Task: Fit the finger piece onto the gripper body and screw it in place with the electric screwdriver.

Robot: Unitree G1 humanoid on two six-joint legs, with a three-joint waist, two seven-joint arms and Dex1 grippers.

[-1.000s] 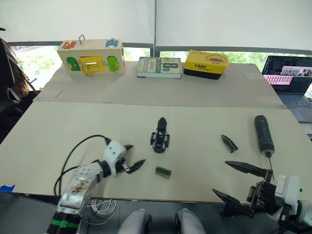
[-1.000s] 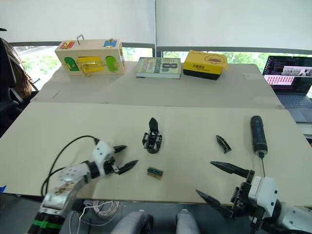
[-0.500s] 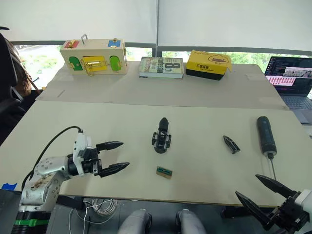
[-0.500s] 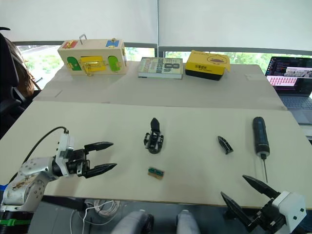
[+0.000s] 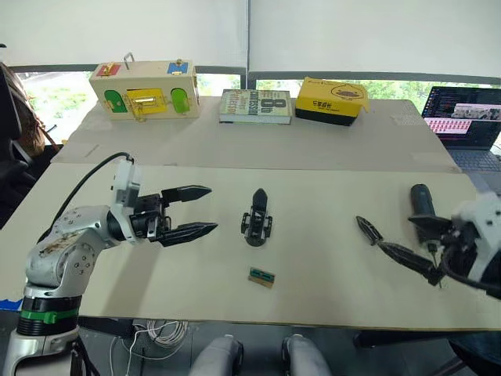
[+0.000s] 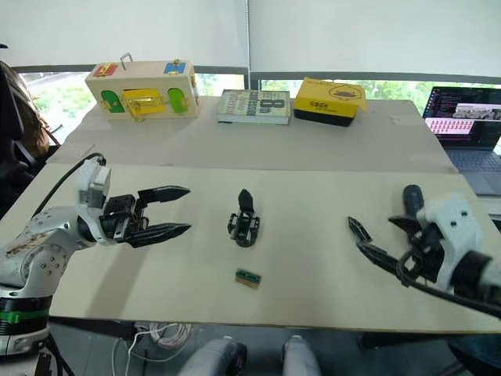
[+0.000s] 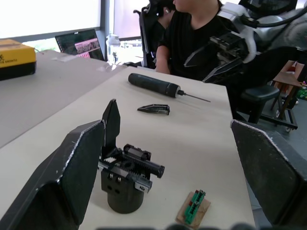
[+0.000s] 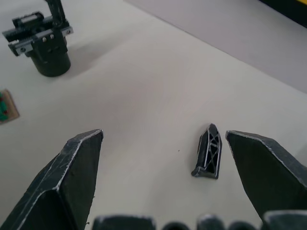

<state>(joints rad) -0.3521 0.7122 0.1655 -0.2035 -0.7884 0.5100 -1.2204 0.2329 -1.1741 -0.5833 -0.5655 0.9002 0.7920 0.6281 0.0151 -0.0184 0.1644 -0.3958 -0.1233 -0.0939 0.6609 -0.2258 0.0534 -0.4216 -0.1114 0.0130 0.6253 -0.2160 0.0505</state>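
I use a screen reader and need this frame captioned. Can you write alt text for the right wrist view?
The right gripper hangs open over a pale table, its two black fingers wide apart, with the small black finger piece lying flat on the table between them, nearer one finger. Farther off stands the gripper body, and a green-and-tan block sits at the frame's edge.

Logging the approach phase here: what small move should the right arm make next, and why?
Probably lower the right end effector around the finger piece and close. It is open, and the piece lies loose on the table between its fingers, ungrasped, while the gripper body stands apart mid-table near the open left end effector.
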